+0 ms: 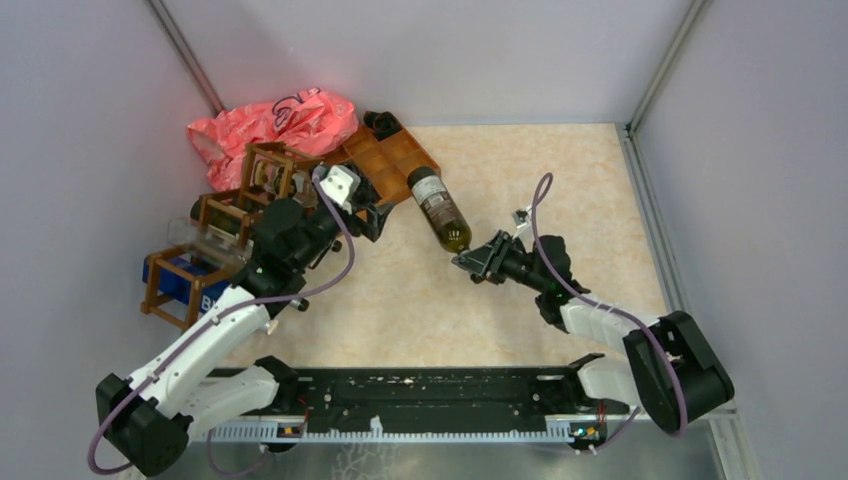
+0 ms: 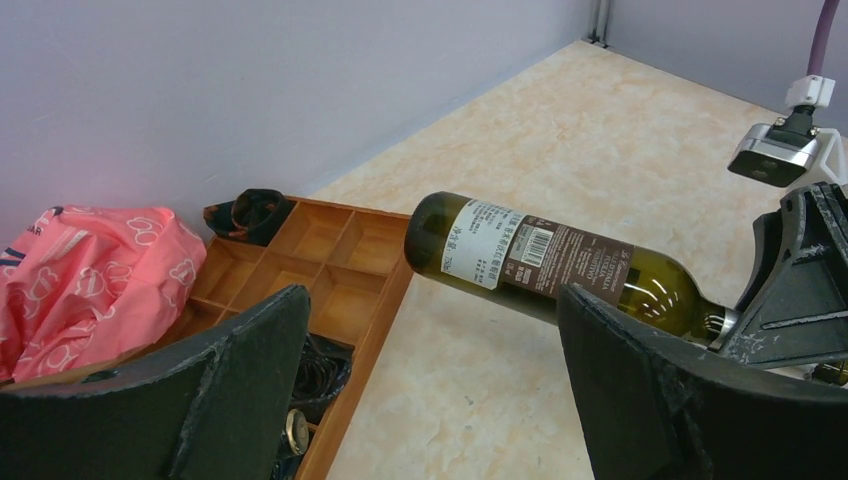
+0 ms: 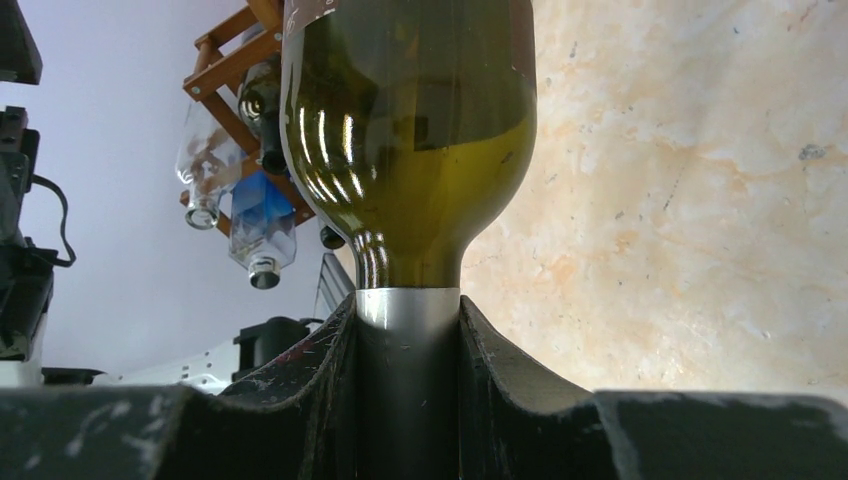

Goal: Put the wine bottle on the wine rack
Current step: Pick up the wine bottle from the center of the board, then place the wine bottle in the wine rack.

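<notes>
Rack (image 1: 268, 150) holds bottles (image 3: 203, 160); tray (image 2: 320, 232), dark items (image 2: 250, 215).

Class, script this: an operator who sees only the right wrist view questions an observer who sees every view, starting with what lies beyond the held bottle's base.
Operator: What lies beyond the wine bottle base?
Observer: It reaches the corner of the orange-brown tray.
Operator: And the left gripper?
Observer: It faces the bottle's label, fingers wide open, holding nothing.
</notes>
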Controlling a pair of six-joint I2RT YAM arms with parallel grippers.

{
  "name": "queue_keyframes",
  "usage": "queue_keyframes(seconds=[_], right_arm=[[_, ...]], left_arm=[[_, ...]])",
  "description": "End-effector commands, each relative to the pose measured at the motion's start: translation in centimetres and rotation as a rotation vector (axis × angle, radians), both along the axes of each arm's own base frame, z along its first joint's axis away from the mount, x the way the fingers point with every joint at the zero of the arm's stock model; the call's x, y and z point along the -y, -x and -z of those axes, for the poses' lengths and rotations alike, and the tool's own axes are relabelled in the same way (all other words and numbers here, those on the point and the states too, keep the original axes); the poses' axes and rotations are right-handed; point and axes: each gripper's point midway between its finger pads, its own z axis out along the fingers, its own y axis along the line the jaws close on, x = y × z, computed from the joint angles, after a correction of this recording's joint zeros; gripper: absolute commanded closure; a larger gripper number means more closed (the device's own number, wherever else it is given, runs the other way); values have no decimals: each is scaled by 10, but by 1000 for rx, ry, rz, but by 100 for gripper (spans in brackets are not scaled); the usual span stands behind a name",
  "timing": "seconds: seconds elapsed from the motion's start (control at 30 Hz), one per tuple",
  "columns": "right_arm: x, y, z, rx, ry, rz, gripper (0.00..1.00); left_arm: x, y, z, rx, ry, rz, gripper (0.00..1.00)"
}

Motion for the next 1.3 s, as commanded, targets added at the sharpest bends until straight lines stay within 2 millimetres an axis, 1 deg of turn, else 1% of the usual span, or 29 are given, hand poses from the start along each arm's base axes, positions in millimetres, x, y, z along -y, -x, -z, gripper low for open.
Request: queue_keyframes(seconds=[0.0,0.23,0.43,0.67,0.87,1.1,1.27], right_arm=[[-8,-15,-97,312,-119,-7,100],[-9,-18,-111,316,-122,1,100],[-11,-22,-121,320,-126,5,100],[-12,-27,-130,320,-147,11,100],[-14,-29,-137,323,-155,11,100],[-16,-34,-146,330,-160,15,100],[-18,-38,-152,334,-167,14,100]], left_arm=[[-9,3,-20,73,26,-26,1],[-17,9,-35,115,41,-44,1],[-19,15,-47,122,57,-36,1],[-23,28,-68,111,97,-17,1],[-24,41,-77,86,136,15,1],[-30,54,-91,82,161,23,1],[-33,60,-94,68,160,27,1]])
